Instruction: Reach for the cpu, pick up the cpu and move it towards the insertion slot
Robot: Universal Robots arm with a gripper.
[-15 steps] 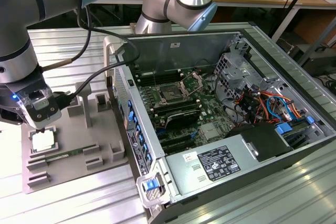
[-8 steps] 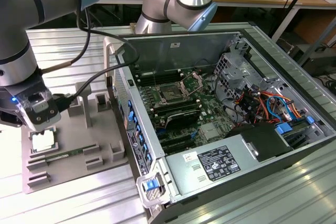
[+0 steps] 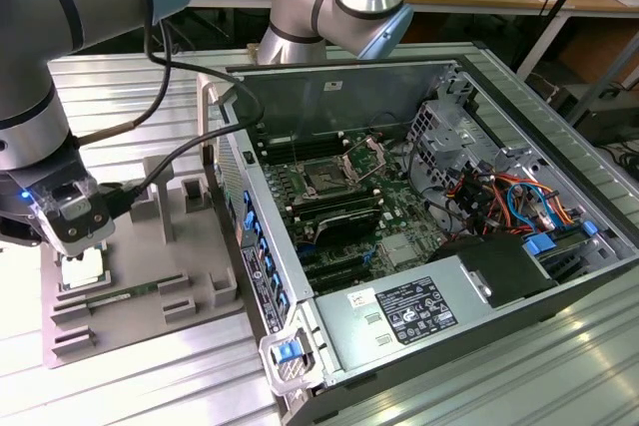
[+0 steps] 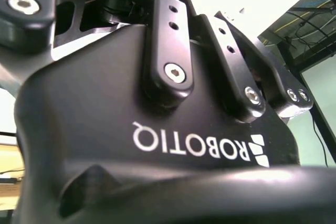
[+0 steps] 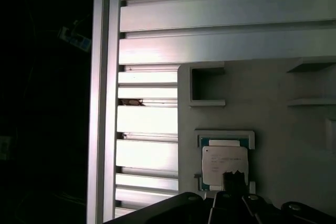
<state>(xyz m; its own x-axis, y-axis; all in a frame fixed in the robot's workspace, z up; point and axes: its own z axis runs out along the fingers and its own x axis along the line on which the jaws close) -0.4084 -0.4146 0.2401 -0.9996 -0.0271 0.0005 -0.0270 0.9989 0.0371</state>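
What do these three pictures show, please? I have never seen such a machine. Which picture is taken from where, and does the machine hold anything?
It is one robot arm with a gripper at its end. The exterior view comes from a camera standing apart; both wrist views come from cameras riding on the arm, and the second wrist view looks at the gripper's black body. On the slatted metal table lies a grey holder block. The cpu, a pale square chip, sits in a pocket of it, below the gripper; the first wrist view looks down on the cpu. On the exterior view's right stands an open computer case; the insertion slot is the square socket on its board. The chip lies in its holder, not lifted.
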